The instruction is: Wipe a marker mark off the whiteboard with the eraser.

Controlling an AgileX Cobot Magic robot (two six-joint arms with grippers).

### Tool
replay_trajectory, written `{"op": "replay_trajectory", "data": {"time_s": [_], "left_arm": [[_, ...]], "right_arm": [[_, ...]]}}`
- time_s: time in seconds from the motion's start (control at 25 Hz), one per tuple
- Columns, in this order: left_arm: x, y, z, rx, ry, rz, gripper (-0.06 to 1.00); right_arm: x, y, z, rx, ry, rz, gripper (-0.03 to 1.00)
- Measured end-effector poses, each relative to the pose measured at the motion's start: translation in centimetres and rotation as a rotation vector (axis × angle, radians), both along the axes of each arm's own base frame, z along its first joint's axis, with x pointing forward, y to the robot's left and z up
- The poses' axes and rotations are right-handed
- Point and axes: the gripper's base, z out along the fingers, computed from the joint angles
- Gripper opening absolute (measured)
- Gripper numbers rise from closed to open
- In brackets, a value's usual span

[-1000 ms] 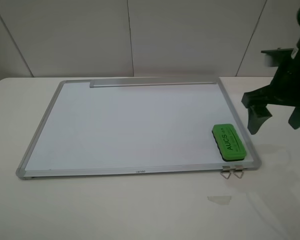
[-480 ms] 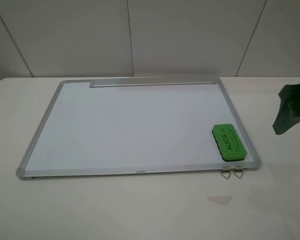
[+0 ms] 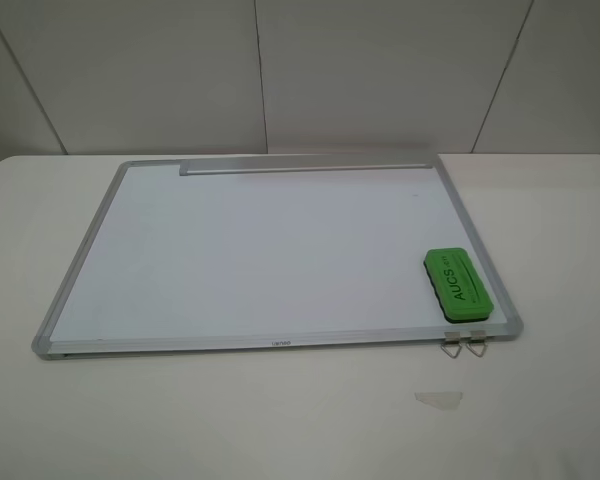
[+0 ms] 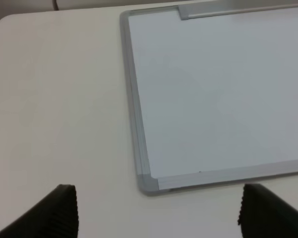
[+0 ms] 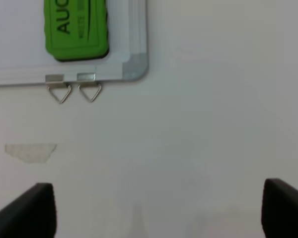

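The whiteboard (image 3: pixel 260 250) lies flat on the table, silver frame all round, with its grey tray strip (image 3: pixel 305 166) along the far edge. The green eraser (image 3: pixel 459 285) rests on the board's near right corner, "AUCS" facing up, and nothing touches it. No marker mark shows on the white surface in any view. Neither gripper appears in the exterior high view. My left gripper (image 4: pixel 158 218) is open over bare table just off the board's near left corner (image 4: pixel 144 181). My right gripper (image 5: pixel 158 210) is open over the table, well clear of the eraser (image 5: pixel 77 27).
Two small metal hanging clips (image 5: pixel 74 91) stick out from the board's near edge below the eraser. A pale tape-like patch (image 3: pixel 438 399) lies on the table in front of them. A tiny dark speck (image 3: pixel 415 196) sits on the board's far right.
The right arm, which hung beside the board's right edge, has pulled away to the right and left the exterior high view. Board and eraser have not moved.
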Motion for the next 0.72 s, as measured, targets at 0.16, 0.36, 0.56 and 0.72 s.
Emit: {"op": "replay_trajectory", "data": {"time_s": [0.16,0.36,0.56,0.72], "left_arm": [[0.0,0.0,0.0,0.0,0.0,-0.004,0.68],[0.0,0.0,0.0,0.0,0.0,-0.004,0.68],[0.0,0.0,0.0,0.0,0.0,-0.004,0.68],[0.0,0.0,0.0,0.0,0.0,-0.004,0.68]], "right_arm": [[-2.8,-0.1,1.5,-0.013,-0.268,0.002,0.82],[-5.6,-0.1,1.9,-0.009,-0.455,0.002,0.82],[-7.4,-0.1,1.7,-0.016,-0.536,0.014,0.82],[-8.9,-0.1,1.8,-0.016,-0.632,0.014,0.82]]}}
